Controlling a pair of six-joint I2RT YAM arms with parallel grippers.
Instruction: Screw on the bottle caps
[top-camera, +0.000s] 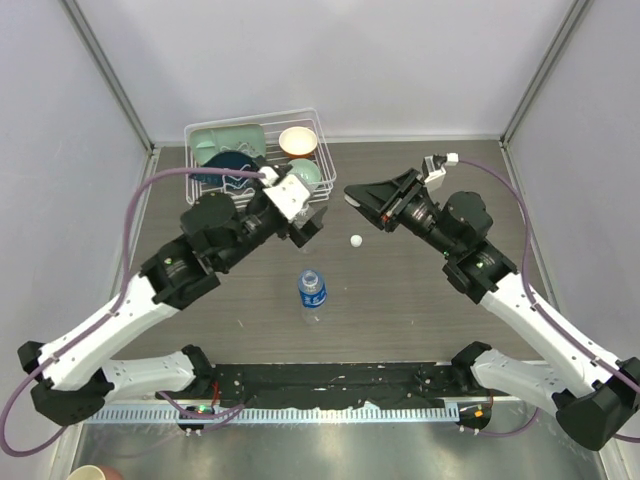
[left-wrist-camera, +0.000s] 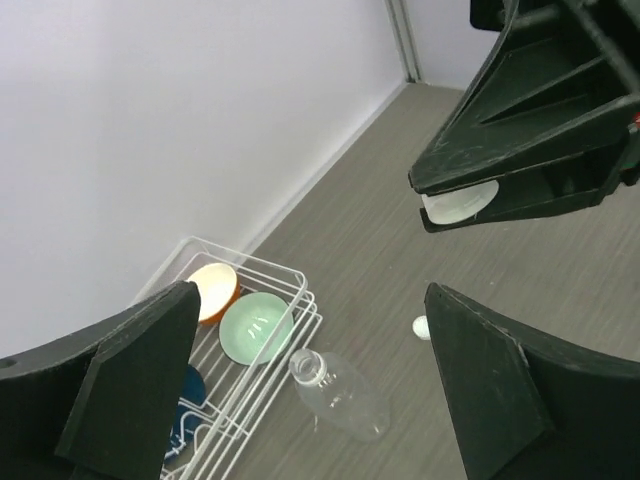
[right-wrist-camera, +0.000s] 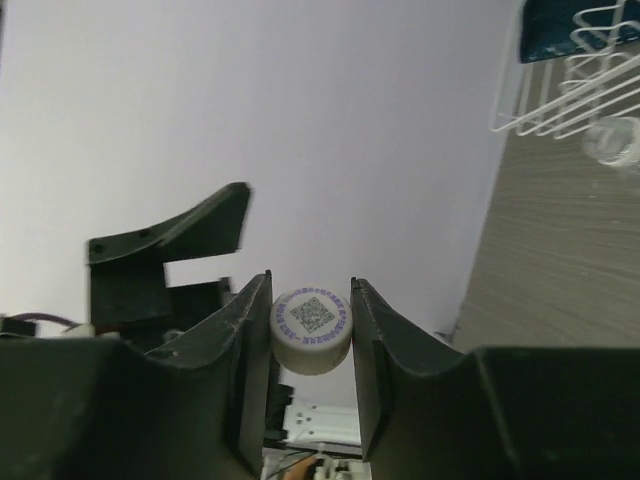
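A blue-labelled bottle (top-camera: 312, 292) stands upright and uncapped mid-table. The plain bottle (left-wrist-camera: 338, 393) stands upright beside the wire basket, neck open. My left gripper (left-wrist-camera: 310, 290) hangs above it, open and empty; in the top view the left gripper (top-camera: 303, 230) covers that bottle. My right gripper (right-wrist-camera: 311, 300) is shut on a white cap (right-wrist-camera: 311, 330) with a printed code on top, held in the air. From above, the right gripper (top-camera: 360, 206) faces the left one. A second white cap (top-camera: 355, 240) lies loose on the table between them, the same cap (left-wrist-camera: 421, 327) right of the plain bottle.
A white wire basket (top-camera: 200, 130) at the back left holds a cream bowl (top-camera: 298, 140), a pale green bowl (top-camera: 305, 172) and other dishes. White walls close the back and both sides. A black rail (top-camera: 330, 380) runs along the near edge.
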